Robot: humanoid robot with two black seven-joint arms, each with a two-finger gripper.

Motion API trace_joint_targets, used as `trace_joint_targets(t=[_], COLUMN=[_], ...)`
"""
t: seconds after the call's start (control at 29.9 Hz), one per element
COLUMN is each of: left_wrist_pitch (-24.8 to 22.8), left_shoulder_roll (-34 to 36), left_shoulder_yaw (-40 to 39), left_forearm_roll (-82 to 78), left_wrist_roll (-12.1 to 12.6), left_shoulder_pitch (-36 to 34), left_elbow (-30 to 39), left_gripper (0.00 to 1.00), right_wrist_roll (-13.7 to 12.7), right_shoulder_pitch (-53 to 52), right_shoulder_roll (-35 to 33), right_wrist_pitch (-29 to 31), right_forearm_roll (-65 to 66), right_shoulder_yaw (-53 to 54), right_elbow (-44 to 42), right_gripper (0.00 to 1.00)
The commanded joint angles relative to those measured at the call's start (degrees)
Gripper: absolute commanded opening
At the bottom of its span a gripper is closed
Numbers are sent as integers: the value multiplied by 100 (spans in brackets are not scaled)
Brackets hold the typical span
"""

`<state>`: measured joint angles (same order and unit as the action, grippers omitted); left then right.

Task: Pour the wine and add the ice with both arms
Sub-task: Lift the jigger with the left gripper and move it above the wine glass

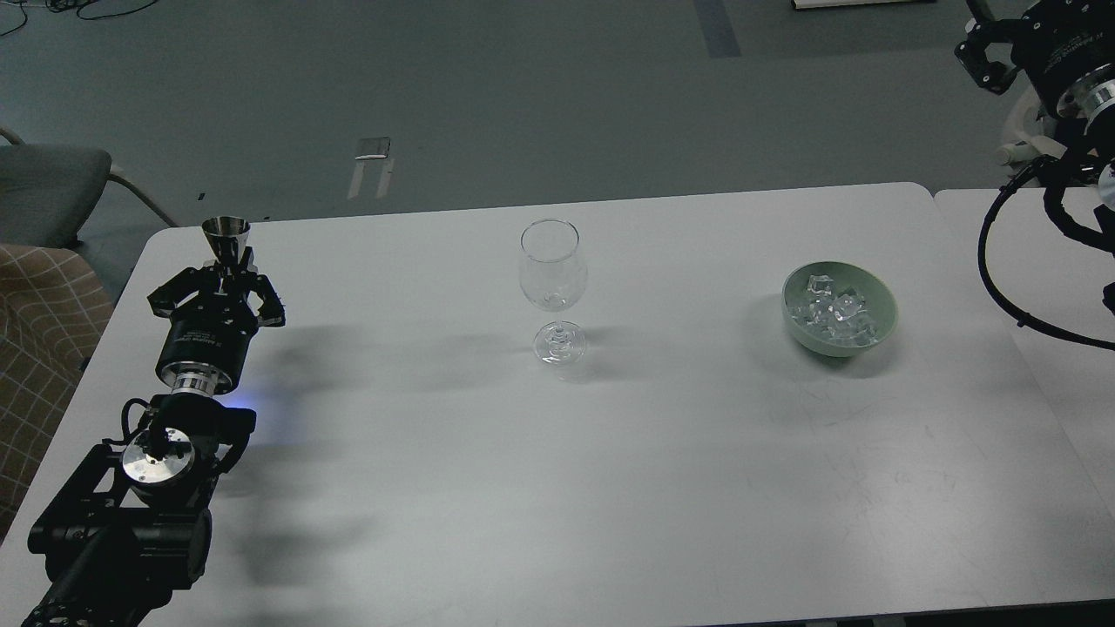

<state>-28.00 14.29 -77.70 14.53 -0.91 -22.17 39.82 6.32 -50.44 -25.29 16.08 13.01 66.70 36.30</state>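
Note:
My left gripper [228,272] is at the table's far left, shut on the lower part of a small steel measuring cup [226,235] that it holds upright. No wine shows; the inside of the cup is hidden. An upright clear wine glass [550,277] stands at the table's middle and looks empty. A pale green bowl [878,324] at the right holds several clear ice cubes [834,312]. My right gripper [986,59] is raised at the top right, beyond the table's far edge and well away from the bowl. Its fingers are too dark to tell apart.
The white table [557,488] has a second white tabletop [1028,261] butting against its right side. A grey chair [48,187] and a checked cushion [43,331] stand off the left edge. Black cable [993,279] loops from the right arm above the right tabletop.

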Motion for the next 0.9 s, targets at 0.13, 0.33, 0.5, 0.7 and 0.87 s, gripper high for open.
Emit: trace_joint_targets(t=[0.13, 0.33, 0.5, 0.7, 0.87], left_wrist_pitch=[0, 0, 0, 436, 506], left_shoulder_roll=[12, 3, -23, -41, -119], left_shoulder_yaw=[-26, -52, 1, 44, 448], left_forearm_roll=[15, 24, 15, -3, -3], left_wrist_roll=[-41, -58, -58, -41, -50], left_shoulder_pitch=[-121, -77, 2, -7, -103], left_elbow=[69, 394, 886, 1414, 1554], left_gripper=[18, 18, 16, 16, 16], right_wrist_roll=[-8, -17, -17, -17, -8], right_shoulder_pitch=[8, 8, 25, 52, 69], right_shoulder_roll=[-64, -81, -143, -257, -301], right_wrist_pitch=[9, 9, 9, 9, 18], right_forearm_roll=[0, 0, 0, -17, -26], right_shoulder_yaw=[-17, -17, -17, -8, 1], right_elbow=[9, 9, 18, 26, 26], right_gripper=[100, 100, 100, 100, 100])
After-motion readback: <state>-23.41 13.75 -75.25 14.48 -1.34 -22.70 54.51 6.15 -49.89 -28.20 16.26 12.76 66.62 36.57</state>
